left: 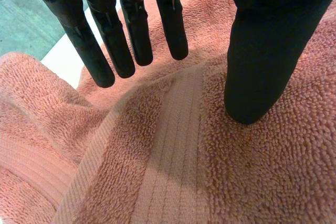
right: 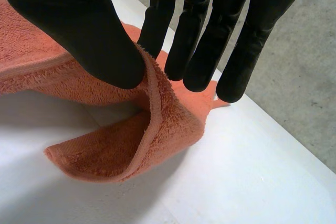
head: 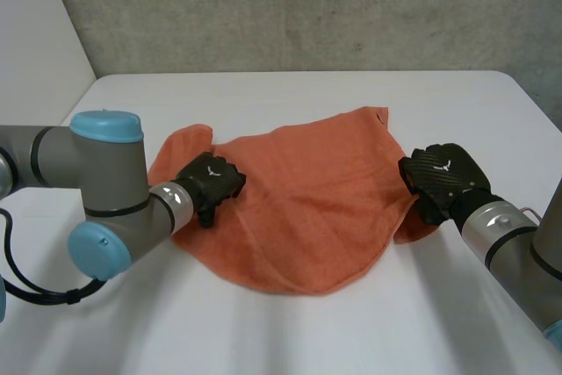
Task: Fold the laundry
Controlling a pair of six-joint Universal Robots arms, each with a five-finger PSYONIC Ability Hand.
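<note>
towel (head: 307,208): on table (head: 263,331) | left robot hand (head: 211,183): atop | right robot hand (head: 443,177): edge

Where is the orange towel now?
In the head view the orange towel lies on the table, left hand resting on its left side, right hand pinching its right edge.

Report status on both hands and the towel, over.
Left hand open on orange towel, left part. Right hand pinching its right edge. Spread out, not yet folded. Nothing blocking.
</note>
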